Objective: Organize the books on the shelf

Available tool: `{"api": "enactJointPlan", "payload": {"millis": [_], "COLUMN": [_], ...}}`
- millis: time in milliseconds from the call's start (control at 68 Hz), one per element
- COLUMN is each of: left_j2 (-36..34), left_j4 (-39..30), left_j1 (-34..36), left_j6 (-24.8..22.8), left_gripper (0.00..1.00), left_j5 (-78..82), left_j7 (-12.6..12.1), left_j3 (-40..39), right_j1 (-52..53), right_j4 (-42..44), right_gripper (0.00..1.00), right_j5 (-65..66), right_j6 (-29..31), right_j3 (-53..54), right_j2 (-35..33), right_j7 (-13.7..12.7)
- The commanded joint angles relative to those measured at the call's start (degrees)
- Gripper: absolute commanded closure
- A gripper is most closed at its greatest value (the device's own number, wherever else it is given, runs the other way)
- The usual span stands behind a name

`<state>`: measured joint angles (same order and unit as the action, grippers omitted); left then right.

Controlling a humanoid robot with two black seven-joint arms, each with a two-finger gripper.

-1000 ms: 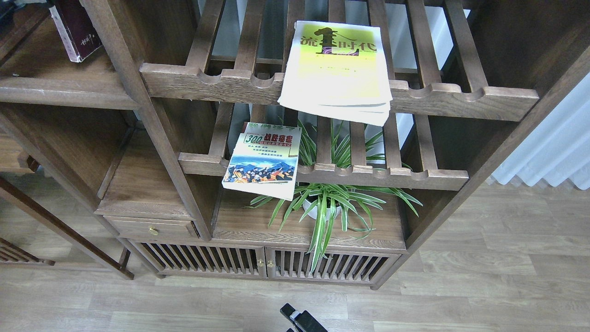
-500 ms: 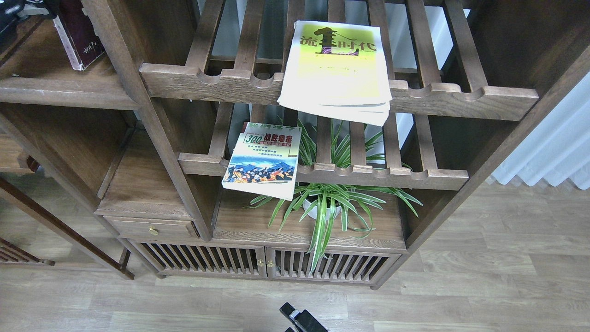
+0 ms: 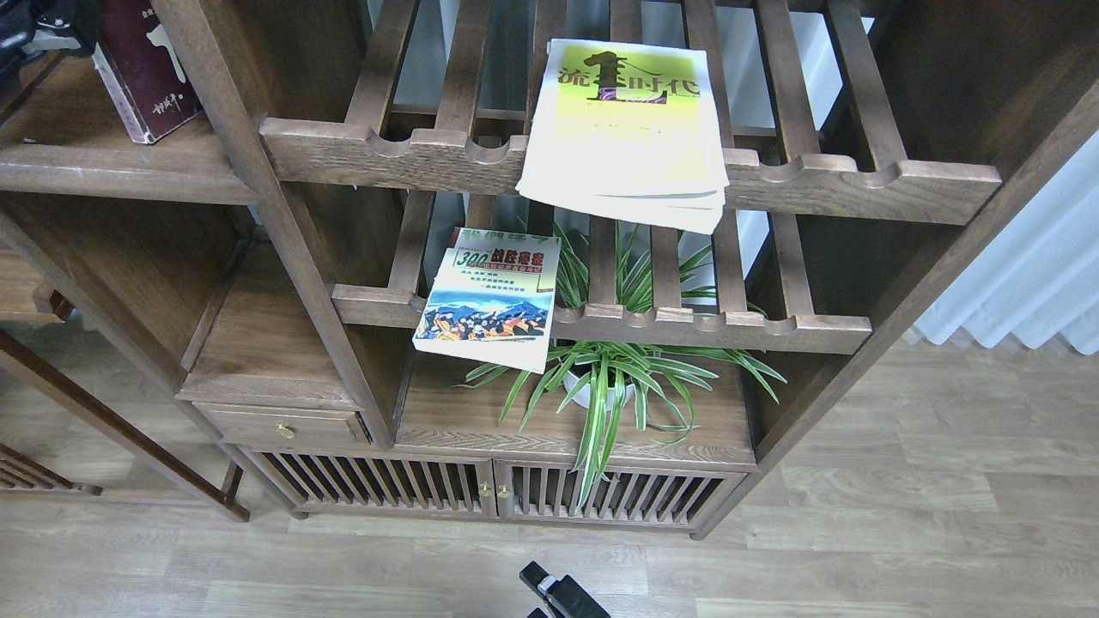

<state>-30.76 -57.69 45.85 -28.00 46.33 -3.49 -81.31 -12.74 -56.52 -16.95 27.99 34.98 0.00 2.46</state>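
Head view shows the maroon book point(image 3: 146, 73) standing tilted on the shelf point(image 3: 103, 163) at far upper left, right beside the left claw point(image 3: 34, 30), whose grip I cannot tell, while the right claw point(image 3: 558, 594), equally unreadable, sits well apart at bottom centre.

Shelf point(image 3: 103, 163) dark matt wood; yellow-green book point(image 3: 625, 129) glossy paper cover.

Bright, sharp; yellow-green book point(image 3: 625, 129) perhaps overexposed.
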Motion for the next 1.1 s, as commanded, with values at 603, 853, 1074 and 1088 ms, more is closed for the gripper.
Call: {"api": "enactJointPlan", "payload": {"millis": [603,853,1074,1088], "left_j2": [-0.4,-0.2,0.8,0.8], "left_j4": [-1.5,-1.5,-2.3,-2.3], "left_j1": [-0.7,-0.7,-0.6,-0.7], "left_j6": [0.0,0.0,0.0,0.0], "left_gripper": [0.91,0.71,0.64,0.64], "left_j5": [0.1,-0.7,-1.8,-1.8], "left_j7": [0.3,0.2,0.2,0.2], "left_j3": [0.2,-0.3,-2.1,-2.1], "right_j1": [0.0,0.0,0.0,0.0], "right_j4": [0.0,0.0,0.0,0.0], "right_gripper": [0.0,0.0,0.0,0.0], "right_j5": [0.1,0.0,0.0,0.0], "right_j6": [0.0,0.0,0.0,0.0], "right_j3": [0.0,0.0,0.0,-0.1], "right_j2": [0.0,0.0,0.0,0.0], "right_j7": [0.2,0.2,0.2,0.2]}}
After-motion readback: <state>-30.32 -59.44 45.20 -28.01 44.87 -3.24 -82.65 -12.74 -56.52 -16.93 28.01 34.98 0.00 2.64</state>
